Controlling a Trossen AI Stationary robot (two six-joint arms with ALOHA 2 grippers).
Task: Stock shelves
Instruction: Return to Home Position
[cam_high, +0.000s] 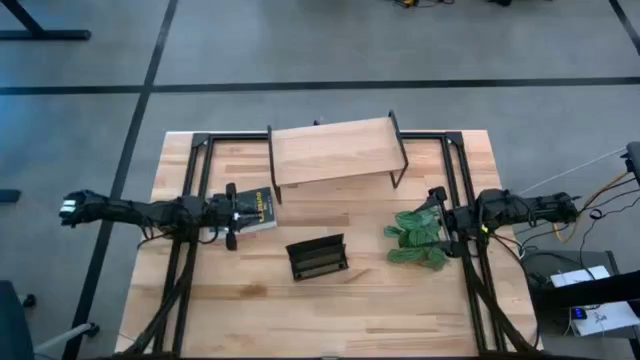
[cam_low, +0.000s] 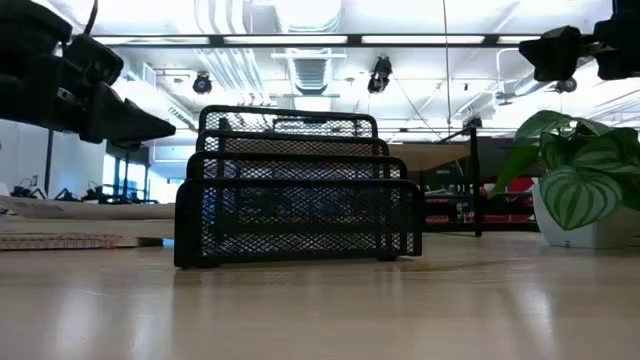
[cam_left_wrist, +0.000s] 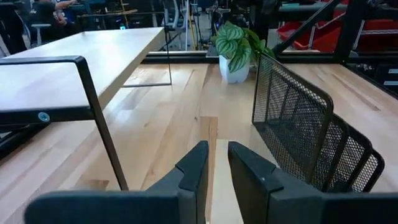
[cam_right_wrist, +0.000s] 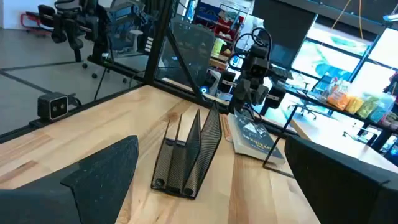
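I see the shelf (cam_high: 335, 150) standing at the table's far middle. My left gripper (cam_high: 232, 215) hangs at the book's (cam_high: 260, 211) edge, fingers barely parted and empty. The right gripper (cam_high: 438, 215) gapes wide beside the plant (cam_high: 412, 240).

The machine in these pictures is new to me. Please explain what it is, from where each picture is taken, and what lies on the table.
It is a robot: two dark arms, each ending in a two-finger tool. One picture looks straight down, one level along the tabletop, two from the wrists. On the table: a small shelf, a book, a black mesh organizer, a potted plant. The left tool is above the book, fingers barely apart; the right tool, wide open, is by the plant. Both hold nothing.
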